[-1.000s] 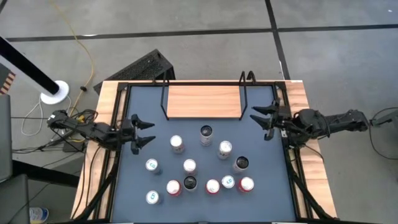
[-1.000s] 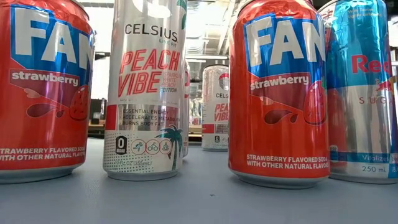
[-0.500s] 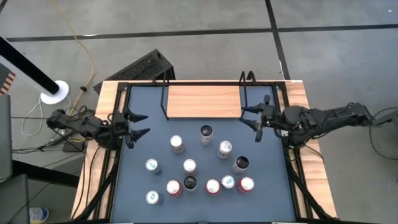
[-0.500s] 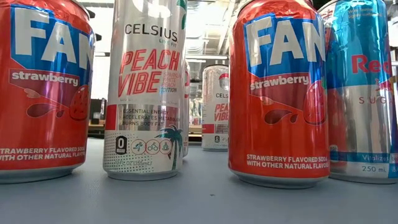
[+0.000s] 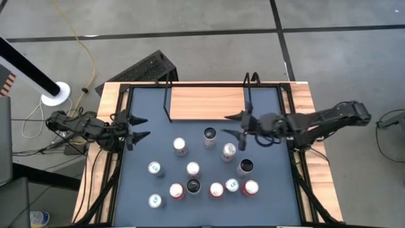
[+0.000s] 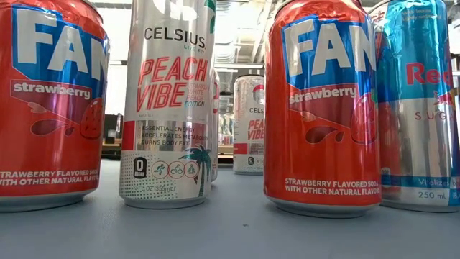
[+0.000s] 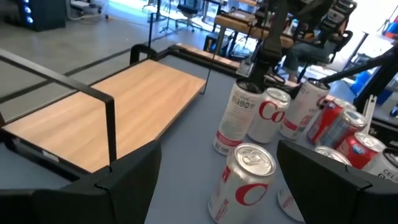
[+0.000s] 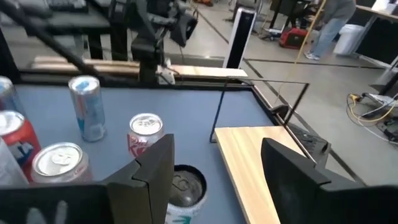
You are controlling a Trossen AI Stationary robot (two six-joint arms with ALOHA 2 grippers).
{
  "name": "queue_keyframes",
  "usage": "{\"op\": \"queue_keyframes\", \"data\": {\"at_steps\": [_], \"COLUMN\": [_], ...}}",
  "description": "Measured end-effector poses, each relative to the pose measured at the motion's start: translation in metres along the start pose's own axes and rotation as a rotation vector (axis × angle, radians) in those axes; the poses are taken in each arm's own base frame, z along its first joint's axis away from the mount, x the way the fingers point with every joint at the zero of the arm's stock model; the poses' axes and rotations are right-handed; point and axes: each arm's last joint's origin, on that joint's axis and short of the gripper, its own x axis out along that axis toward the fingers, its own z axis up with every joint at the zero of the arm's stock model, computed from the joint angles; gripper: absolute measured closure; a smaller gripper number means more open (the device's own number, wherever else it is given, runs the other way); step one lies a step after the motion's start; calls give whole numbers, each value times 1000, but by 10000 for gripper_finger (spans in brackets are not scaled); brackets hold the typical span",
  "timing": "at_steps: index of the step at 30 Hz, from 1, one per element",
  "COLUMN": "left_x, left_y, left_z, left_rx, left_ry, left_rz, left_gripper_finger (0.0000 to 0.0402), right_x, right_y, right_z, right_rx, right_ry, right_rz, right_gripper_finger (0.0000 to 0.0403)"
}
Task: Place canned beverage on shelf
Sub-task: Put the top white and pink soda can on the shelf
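Over the middle of the table, just in front of the shelf's right end, we find the right gripper (image 5: pixel 235 124) with its fingers spread apart and nothing between them. From its wrist camera we see the two dark fingers (image 8: pixel 149 168) wide open above a tall silver can (image 8: pixel 181 190) with a dark top. From above, that same can (image 5: pixel 209 135) stands just beside the fingertips, toward the table's centre, and a second silver can (image 5: pixel 228 151) stands close by on the near side.

We note the shelf (image 5: pixel 206 102), a light-wood board with black rod uprights at each end, lying at the far edge of the blue-grey table (image 5: pixel 272 202). Its board is bare wood in every view (image 7: pixel 106 115).

At the table's left edge we record the left gripper (image 5: pixel 135 127), fingers likewise apart, holding nothing and well apart from the cans.

The remaining cans stand upright in a loose cluster on the near half of the table. At table height we read a strawberry soda can (image 6: pixel 321 108) in red, a tall silver peach can (image 6: pixel 167 101) and a blue-and-silver can (image 6: pixel 424 108) at the right edge.
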Motion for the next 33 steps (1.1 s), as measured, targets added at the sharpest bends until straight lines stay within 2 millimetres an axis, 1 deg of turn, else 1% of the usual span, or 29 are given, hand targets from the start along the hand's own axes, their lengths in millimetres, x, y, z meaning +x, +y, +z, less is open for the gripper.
{"op": "queue_keyframes", "data": {"at_steps": [3, 5, 7, 12, 16, 18, 20, 24, 27, 33], "left_x": [0, 0, 0, 1, 1, 1, 1, 1, 1, 1], "left_y": [0, 0, 0, 0, 0, 0, 0, 0, 0, 0], "left_z": [0, 0, 0, -1, -1, -1, -1, -1, -1, -1], "left_rx": [-2, -16, -29, -40, -40, -40, -39, -39, -40, -38], "left_ry": [-3, -3, -2, 1, -1, -1, 0, -1, -2, 0], "left_rz": [7, 6, 7, 9, 9, 10, 11, 14, 15, 15], "left_gripper_finger": [90, 90, 90, 90, 90, 90, 90, 90, 90, 90], "right_x": [15, 25, 37, 65, 80, 85, 91, 97, 103, 117], "right_y": [4, 4, 4, 7, 1, -1, -2, -2, 1, 10], "right_z": [13, 23, 28, 25, 25, 26, 31, 35, 31, 21], "right_rx": [-3, -1, -14, -141, -163, -162, -153, -183, -202, -197], "right_ry": [12, 23, 64, 232, 358, 407, 415, 484, 565, 636], "right_rz": [6, 52, 91, 108, 93, 125, 146, 162, 180, 225], "right_gripper_finger": [166, 160, 152, 136, 131, 131, 131, 131, 131, 131]}}
